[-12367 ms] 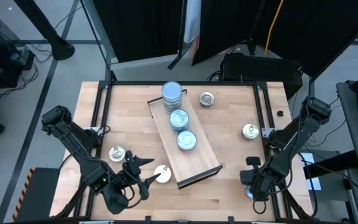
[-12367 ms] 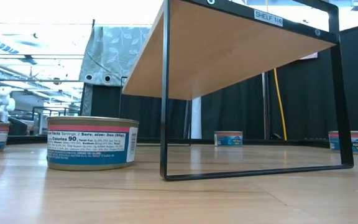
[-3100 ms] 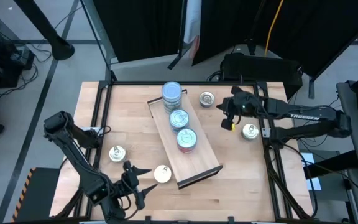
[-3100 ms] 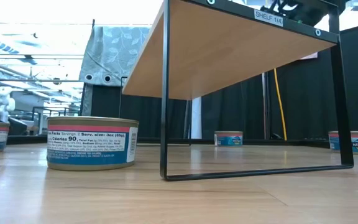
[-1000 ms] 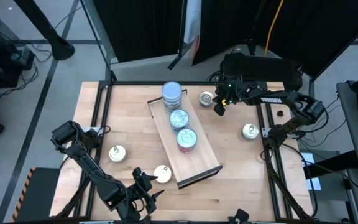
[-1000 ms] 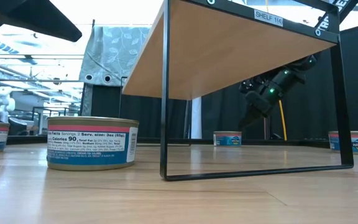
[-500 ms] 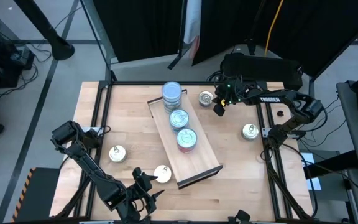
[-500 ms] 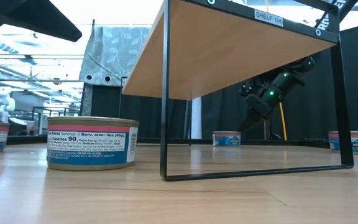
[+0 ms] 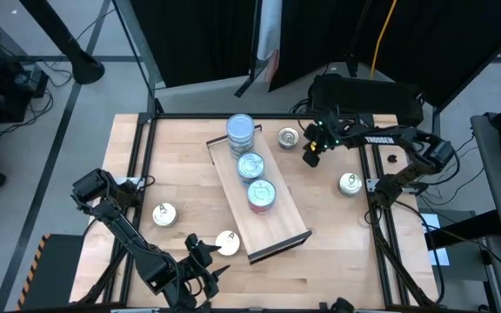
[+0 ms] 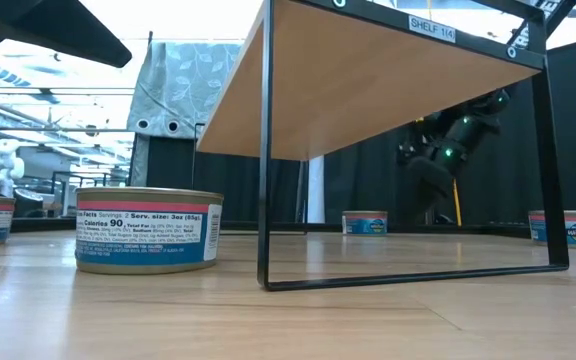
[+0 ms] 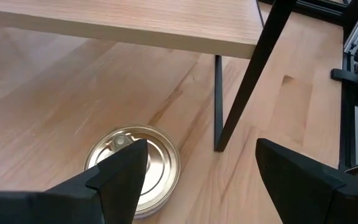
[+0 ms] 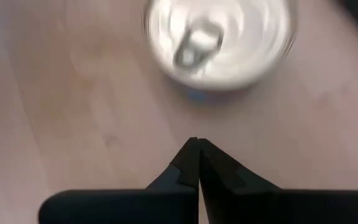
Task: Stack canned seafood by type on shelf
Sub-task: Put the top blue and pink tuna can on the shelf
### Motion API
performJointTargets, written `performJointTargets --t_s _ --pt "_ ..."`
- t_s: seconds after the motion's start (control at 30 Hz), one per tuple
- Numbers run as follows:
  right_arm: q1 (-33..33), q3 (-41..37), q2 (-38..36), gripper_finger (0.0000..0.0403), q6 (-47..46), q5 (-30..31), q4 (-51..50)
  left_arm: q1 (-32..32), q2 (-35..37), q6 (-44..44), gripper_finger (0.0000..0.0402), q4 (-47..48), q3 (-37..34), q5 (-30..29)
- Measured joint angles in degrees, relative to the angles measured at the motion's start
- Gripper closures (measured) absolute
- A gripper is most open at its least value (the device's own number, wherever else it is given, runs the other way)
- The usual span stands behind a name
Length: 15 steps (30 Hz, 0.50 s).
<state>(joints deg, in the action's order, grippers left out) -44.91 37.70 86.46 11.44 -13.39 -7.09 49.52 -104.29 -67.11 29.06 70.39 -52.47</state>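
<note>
The shelf [image 9: 281, 228], a long light-wood board on thin dark legs, lies slantwise mid-table. On it are a stack of blue-topped tins [image 9: 241, 130] at its far end and two more such tins [image 9: 250, 165] [image 9: 261, 196]. Loose tins rest on the tabletop: a silver one [image 9: 289, 137] far centre, one at the right [image 9: 350, 183], one at the left [image 9: 163, 215], and a cream one [image 9: 226, 243] by the shelf's near end. My right gripper [image 9: 310, 159] is shut, pointing down just short of the far silver tin [image 12: 219, 40]. My left gripper [image 11: 197, 180] stands open in front of the cream tin [image 11: 132, 168].
The shelf's dark leg [image 11: 219, 102] stands just beyond the cream tin, between my left gripper's fingers in the wrist view. Dark rails [image 9: 368, 165] frame the table. Bare wood lies between the shelf and the right rail [image 9: 329, 217].
My right gripper has moved from the table's near right corner toward its far side and is now shut beside the far silver tin. The tins and the shelf have kept their places.
</note>
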Motion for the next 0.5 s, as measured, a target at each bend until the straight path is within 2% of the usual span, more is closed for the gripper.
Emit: performJointTargets --t_s 0.2,0.5 --pt "0.0 0.1 -1.3 0.0403 -2.0 -0.5 7.4 0.0 0.0 0.0 0.0104 0.0 0.0 0.0" --pt "0.0 0.2 2.7 0.0403 -2.3 -0.6 12.6 -0.1 0.0 0.0 0.0104 0.3 0.0 0.0"
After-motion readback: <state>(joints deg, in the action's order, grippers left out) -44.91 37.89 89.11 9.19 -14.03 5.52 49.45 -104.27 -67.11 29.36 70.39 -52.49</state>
